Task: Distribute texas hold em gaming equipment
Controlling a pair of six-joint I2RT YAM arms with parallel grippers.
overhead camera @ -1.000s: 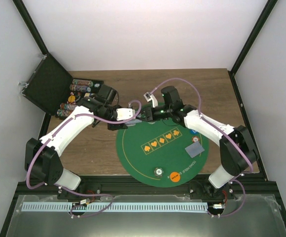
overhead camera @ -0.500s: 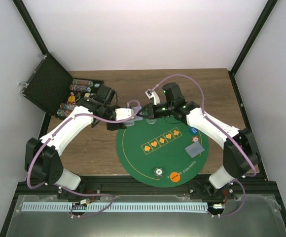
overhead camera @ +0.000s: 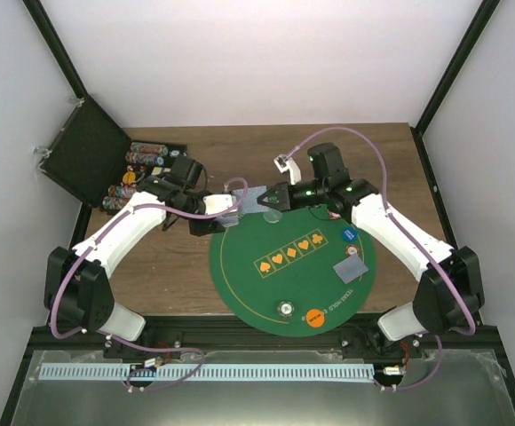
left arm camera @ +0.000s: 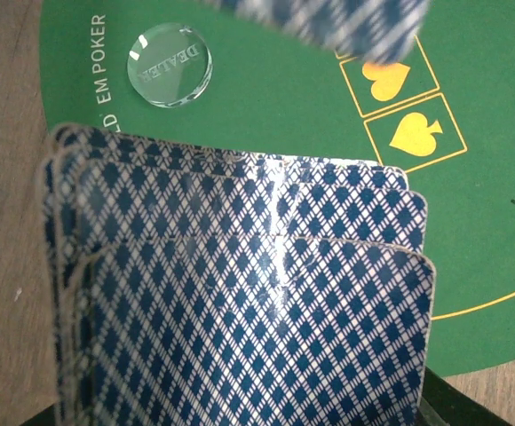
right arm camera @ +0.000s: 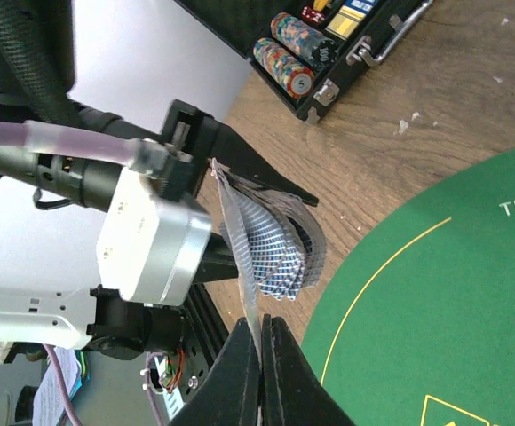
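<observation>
My left gripper (overhead camera: 228, 211) holds a fan of blue-checked playing cards (left arm camera: 240, 293) at the far left edge of the round green poker mat (overhead camera: 293, 266). The fan hides its fingers in the left wrist view. My right gripper (right arm camera: 260, 342) is shut edge-on on a single card (right arm camera: 238, 248), held just right of the fan (right arm camera: 284, 240) and above the mat; it also shows in the top view (overhead camera: 256, 197). A clear dealer token (left arm camera: 169, 64) lies on the mat below. Blue (overhead camera: 349, 235), red-and-white (overhead camera: 353, 250), orange (overhead camera: 313, 317) and pale (overhead camera: 286, 309) tokens and a grey-blue card (overhead camera: 350, 266) lie on the mat.
An open black chip case (overhead camera: 142, 169) with rolls of chips stands at the back left on the wooden table (overhead camera: 364, 160). It also shows in the right wrist view (right arm camera: 328, 44). A row of yellow suit marks (overhead camera: 291, 248) crosses the mat. White walls close in the sides.
My right gripper has drawn back to the right with one card pulled off the fan. The left gripper has shifted slightly left with the fan.
</observation>
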